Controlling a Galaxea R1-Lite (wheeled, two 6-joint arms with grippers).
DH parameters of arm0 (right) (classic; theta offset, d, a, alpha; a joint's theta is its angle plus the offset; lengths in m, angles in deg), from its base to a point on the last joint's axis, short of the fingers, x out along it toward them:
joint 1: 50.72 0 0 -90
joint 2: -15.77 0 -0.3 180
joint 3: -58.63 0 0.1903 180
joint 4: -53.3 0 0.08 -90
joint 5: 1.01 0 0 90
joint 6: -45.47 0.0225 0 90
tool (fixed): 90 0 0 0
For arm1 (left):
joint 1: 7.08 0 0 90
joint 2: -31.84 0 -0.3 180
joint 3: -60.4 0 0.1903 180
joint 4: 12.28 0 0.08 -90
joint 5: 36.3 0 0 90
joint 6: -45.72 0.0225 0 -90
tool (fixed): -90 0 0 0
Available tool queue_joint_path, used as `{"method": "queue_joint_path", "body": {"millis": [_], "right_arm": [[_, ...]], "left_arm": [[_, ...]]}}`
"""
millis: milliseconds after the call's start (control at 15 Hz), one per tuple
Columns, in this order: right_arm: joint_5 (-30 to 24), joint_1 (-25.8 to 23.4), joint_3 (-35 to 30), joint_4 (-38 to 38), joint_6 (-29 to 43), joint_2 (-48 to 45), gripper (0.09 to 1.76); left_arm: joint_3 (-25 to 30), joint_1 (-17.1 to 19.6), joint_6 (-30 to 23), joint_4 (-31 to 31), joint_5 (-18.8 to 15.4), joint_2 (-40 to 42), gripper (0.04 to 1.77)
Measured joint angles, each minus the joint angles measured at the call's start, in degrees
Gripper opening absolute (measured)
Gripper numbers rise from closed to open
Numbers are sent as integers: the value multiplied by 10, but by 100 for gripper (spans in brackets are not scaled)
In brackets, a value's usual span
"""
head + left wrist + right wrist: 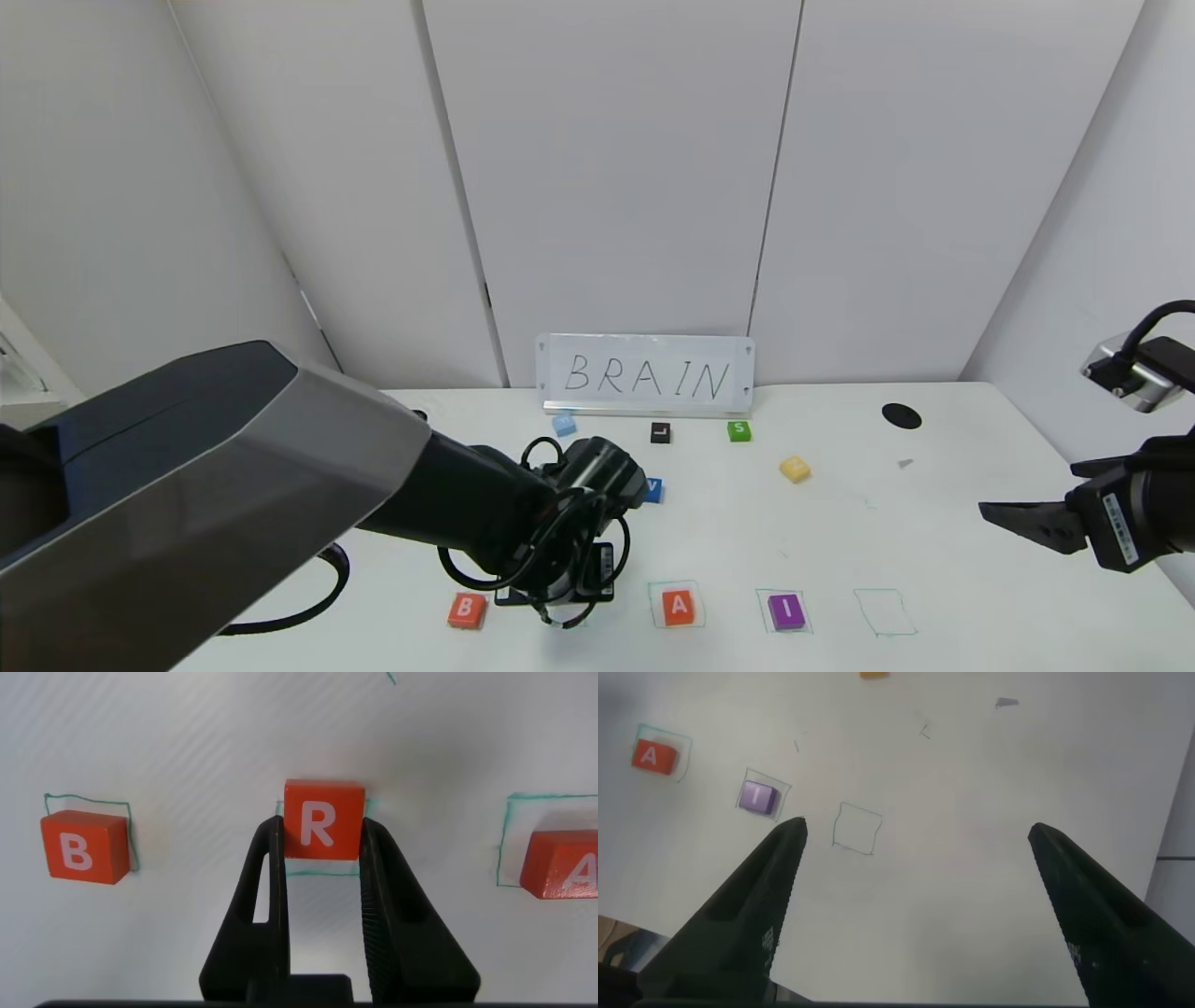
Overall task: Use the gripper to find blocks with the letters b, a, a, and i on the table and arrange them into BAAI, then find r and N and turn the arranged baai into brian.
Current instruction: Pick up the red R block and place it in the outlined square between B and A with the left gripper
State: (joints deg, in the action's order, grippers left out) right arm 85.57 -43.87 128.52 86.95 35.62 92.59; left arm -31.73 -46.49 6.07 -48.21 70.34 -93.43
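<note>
At the back of the desk we see a white sign (645,375) leaning against the wall panels, with BRAIN handwritten on it in dark strokes. Just in front of it we find a light blue block (564,425), a black block (660,432) and a green S block (739,430) spread in a loose row, and nearer us a blue block (653,489) that is partly hidden.

Nine blocks (679,607), two grippers (320,859).
</note>
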Motion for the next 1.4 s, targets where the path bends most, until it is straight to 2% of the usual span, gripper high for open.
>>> {"method": "queue_joint_path", "body": {"millis": [1400], "right_arm": [[0,0,0,0,0,0,171]], "left_arm": [[23,-13,-5,9,-8,-13,50]]}}
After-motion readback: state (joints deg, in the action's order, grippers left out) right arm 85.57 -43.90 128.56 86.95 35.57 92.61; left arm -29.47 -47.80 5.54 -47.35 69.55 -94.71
